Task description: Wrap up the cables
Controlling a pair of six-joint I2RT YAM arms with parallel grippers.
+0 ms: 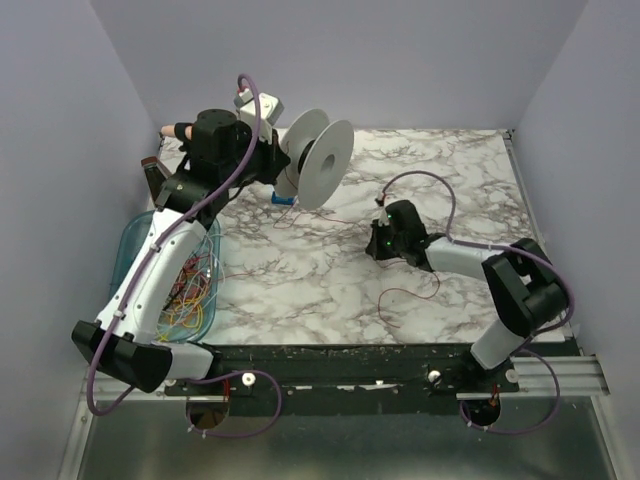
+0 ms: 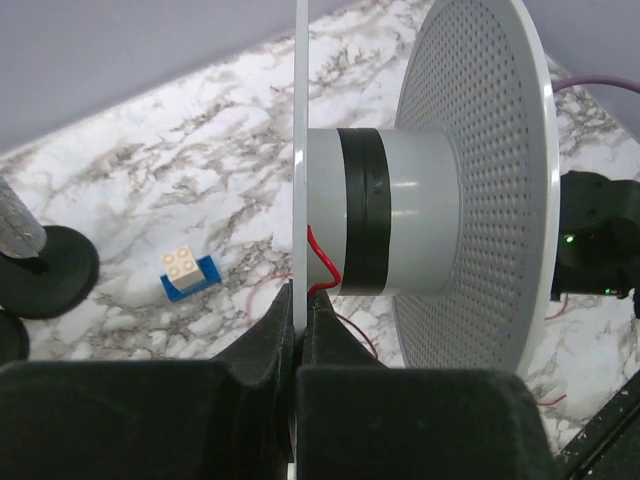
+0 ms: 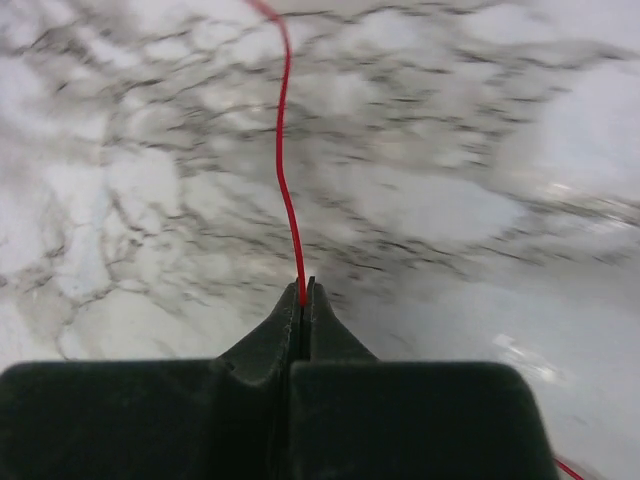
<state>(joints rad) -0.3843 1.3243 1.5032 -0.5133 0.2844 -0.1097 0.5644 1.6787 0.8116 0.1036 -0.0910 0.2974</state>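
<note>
The cable [image 3: 283, 170] is probably light, limp and slippery. The right gripper [image 3: 303, 295] pinches it, well apart from the spool [image 2: 470, 180]. The left gripper [image 2: 300, 300] clamps the spool's flange.

Right gripper [image 3: 303, 295]: the jaws are seen pressed together, with no gap between the two dark fingers [image 3: 262, 335]. A thin red cable [image 3: 282, 160] is pinched at the very tips. From the pinch the cable is seen running up the view, nearly straight, bowed slightly left, then hooked further left where it is cut off by the top edge. A white, grey-veined marble table [image 3: 480, 200] is recorded beneath it (surface blurred, so contact cannot be judged). A short red strand [image 3: 572, 468] is noted at the lower right corner, well apart from the tips.
</note>
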